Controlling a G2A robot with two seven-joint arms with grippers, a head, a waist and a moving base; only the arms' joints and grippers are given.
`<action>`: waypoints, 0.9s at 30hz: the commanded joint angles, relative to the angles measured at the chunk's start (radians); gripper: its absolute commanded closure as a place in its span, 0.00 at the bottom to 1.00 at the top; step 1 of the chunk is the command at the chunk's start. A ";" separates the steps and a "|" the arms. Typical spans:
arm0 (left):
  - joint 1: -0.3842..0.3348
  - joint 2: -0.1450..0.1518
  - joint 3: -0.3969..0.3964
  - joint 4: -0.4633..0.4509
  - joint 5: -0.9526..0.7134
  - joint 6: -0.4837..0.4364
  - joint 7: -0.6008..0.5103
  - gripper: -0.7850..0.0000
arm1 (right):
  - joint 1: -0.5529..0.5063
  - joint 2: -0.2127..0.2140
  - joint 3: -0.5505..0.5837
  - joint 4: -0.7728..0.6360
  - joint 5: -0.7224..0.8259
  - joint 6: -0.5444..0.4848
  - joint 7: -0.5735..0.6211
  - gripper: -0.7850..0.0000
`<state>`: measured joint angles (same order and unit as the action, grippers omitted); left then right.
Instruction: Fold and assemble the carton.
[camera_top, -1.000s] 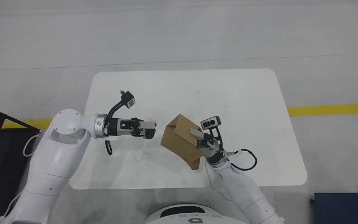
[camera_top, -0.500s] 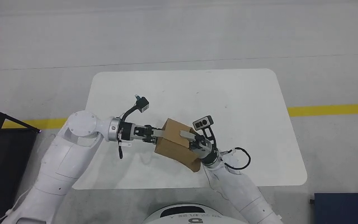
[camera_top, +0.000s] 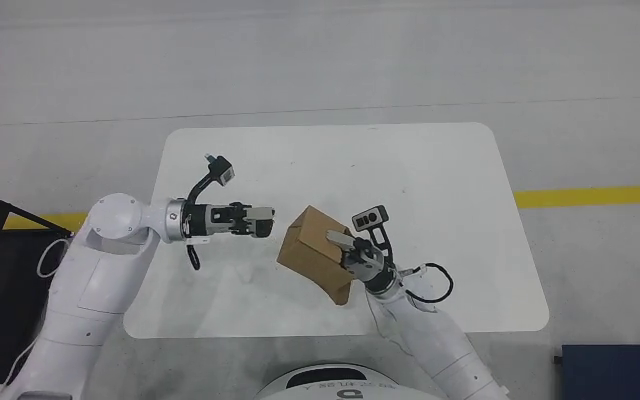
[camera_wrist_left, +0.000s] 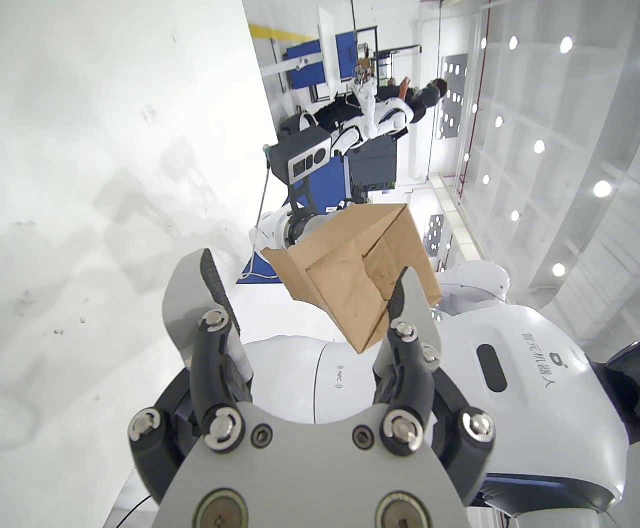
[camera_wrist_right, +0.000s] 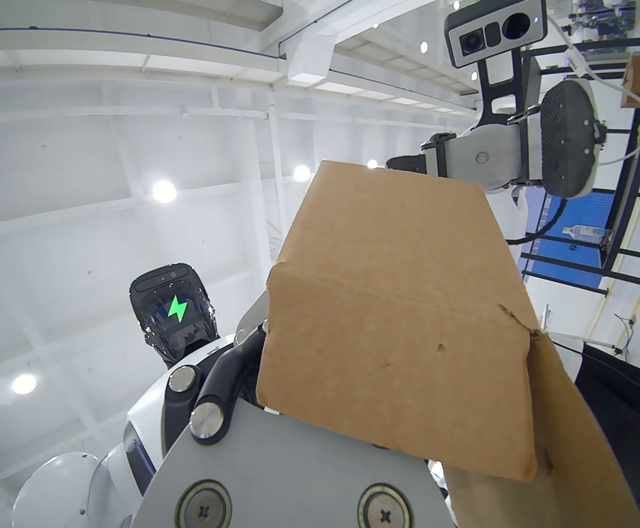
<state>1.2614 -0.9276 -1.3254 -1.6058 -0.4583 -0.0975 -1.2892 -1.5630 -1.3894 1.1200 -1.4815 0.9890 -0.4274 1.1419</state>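
Observation:
A brown carton (camera_top: 314, 250), partly folded, is held tilted above the white table (camera_top: 440, 180) near its front middle. My right gripper (camera_top: 346, 256) is shut on the carton's right side; in the right wrist view the carton (camera_wrist_right: 400, 340) covers the fingers. My left gripper (camera_top: 264, 222) hovers a short way left of the carton, apart from it. In the left wrist view my left gripper (camera_wrist_left: 310, 290) is open with nothing between its fingers, and the carton (camera_wrist_left: 350, 265) hangs beyond the tips with one flap sticking out. The left gripper (camera_wrist_right: 567, 145) also shows past the carton's far edge.
The table's back and right parts are bare white surface. A yellow floor line (camera_top: 578, 196) runs past the table's right edge. A dark box (camera_top: 598, 372) sits on the floor at the front right.
Half a second ago the left gripper was against the carton's left face. It has since drawn back to the left and stands apart. The carton has turned slightly in the right gripper.

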 joint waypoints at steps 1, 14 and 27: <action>0.014 0.004 -0.020 -0.001 -0.005 -0.001 0.000 0.17 | -0.006 0.004 0.012 -0.011 -0.021 0.001 -0.016 1.00; 0.077 0.012 -0.141 0.063 -0.138 -0.066 0.083 0.20 | -0.021 0.011 0.025 -0.054 -0.116 0.004 -0.088 1.00; 0.104 0.017 -0.200 0.100 -0.146 -0.087 0.136 0.00 | 0.272 0.074 -0.085 -0.282 -1.302 0.819 -0.076 1.00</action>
<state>1.3654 -0.9108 -1.5255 -1.5060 -0.6048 -0.1840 -1.1530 -1.3323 -1.3157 1.0643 -1.7693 -0.2274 0.3309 0.9671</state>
